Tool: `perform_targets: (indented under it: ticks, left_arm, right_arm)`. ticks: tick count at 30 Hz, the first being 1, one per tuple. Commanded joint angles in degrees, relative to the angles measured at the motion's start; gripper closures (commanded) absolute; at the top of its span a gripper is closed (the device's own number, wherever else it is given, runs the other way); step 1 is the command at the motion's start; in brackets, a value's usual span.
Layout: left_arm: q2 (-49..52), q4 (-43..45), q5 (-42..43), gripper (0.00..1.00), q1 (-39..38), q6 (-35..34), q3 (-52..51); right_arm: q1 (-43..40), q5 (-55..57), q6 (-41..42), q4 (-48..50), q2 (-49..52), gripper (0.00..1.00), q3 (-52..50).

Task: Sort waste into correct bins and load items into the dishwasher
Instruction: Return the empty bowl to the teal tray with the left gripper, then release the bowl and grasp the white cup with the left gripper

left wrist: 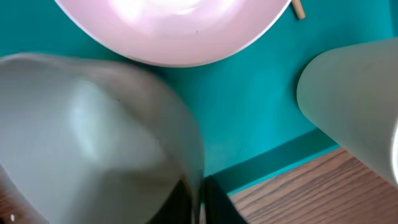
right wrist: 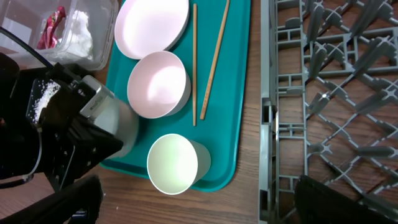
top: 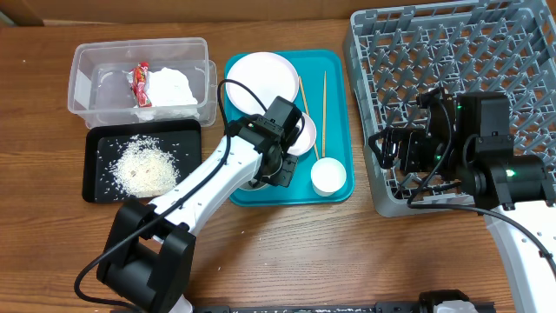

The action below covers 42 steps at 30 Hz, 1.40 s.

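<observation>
My left gripper [left wrist: 202, 199] is shut on the rim of the grey-green bowl [left wrist: 93, 137], which sits at the near left of the teal tray [top: 334, 187]; in the overhead view the gripper [top: 271, 169] covers most of it. On the tray lie the white plate [top: 261, 74], the small white bowl [right wrist: 157, 84], two chopsticks [top: 323, 100] and the white cup [top: 328, 176]. The red wrapper [top: 139, 84] and napkin [top: 169, 87] lie in the clear tub [top: 82, 78]. Rice [top: 143, 165] lies in the black tray [top: 94, 187]. My right gripper [right wrist: 199, 196] is open and empty.
The grey dish rack [top: 452, 52] fills the right side, with nothing in it. My right arm [top: 486, 156] hangs over the rack's front left corner, close to the teal tray's right edge. Bare wooden table lies in front of the trays.
</observation>
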Motion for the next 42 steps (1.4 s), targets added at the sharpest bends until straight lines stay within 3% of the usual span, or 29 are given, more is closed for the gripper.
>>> perform_targets:
  ticks: [1, 6, 22, 30, 35, 42]
  left_arm:
    - [0.3, 0.4, 1.6, 0.82, -0.2, -0.4, 1.5]
    - [0.3, 0.7, 2.8, 0.69, -0.2, -0.4, 1.9]
    - [0.3, -3.5, 2.8, 0.66, -0.1, 0.0, 6.0]
    - [0.3, -7.8, 2.8, 0.5, -0.1, 1.1, 14.2]
    - [0.3, -10.0, 6.0, 0.35, -0.7, 2.8, 18.7]
    - [0.7, -8.3, 7.3, 0.29, -3.3, 3.7, 19.4]
  right_arm:
    - [0.2, -0.3, 0.2, 1.0, 0.1, 0.0, 1.0]
    - [0.2, -0.3, 0.2, 1.5, 0.1, 0.0, 1.0]
    - [0.2, -0.3, 0.2, 1.4, 0.1, 0.0, 1.0]
    - [0.2, -0.3, 0.2, 1.3, 0.1, 0.0, 1.0]
    - [0.2, -0.3, 0.2, 1.5, 0.1, 0.0, 1.0]
    - [0.2, -0.3, 0.2, 1.1, 0.1, 0.0, 1.0]
